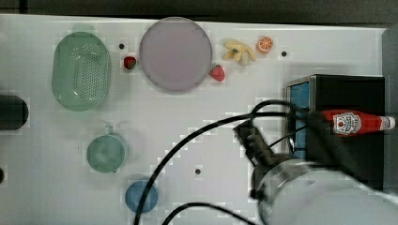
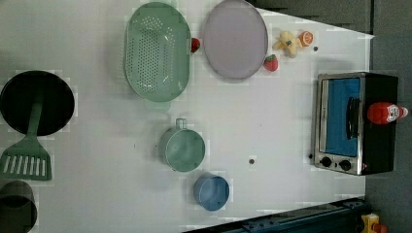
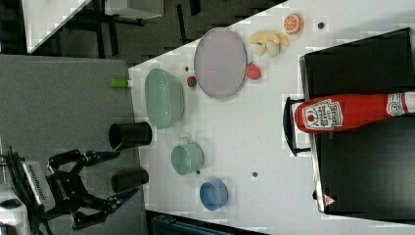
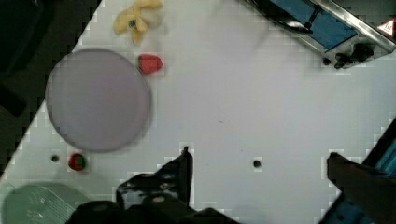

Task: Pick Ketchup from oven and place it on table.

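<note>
The ketchup (image 1: 356, 123), a red bottle with a white cap, rests on the black top of the oven (image 1: 349, 91), near the front edge above the door handle; it also shows in the left view (image 2: 386, 112) and the right view (image 3: 342, 113). The oven (image 2: 340, 121) has its blue glass door shut. My gripper (image 4: 259, 156) is open and holds nothing, its fingers (image 4: 184, 165) wide apart above the white table (image 4: 243, 93), in front of the oven (image 4: 327, 28). In the top view my arm (image 1: 309, 192) reaches in from the bottom right.
On the table (image 1: 197, 122) are a lilac plate (image 1: 175, 53), a green colander (image 1: 81, 70), a green mug (image 1: 106, 153), a blue cup (image 1: 141, 196), two strawberries (image 1: 217, 72), banana pieces (image 1: 239, 50) and an orange slice (image 1: 264, 44). A black cup with a green spatula (image 2: 29, 145) in it stands at the left view's left.
</note>
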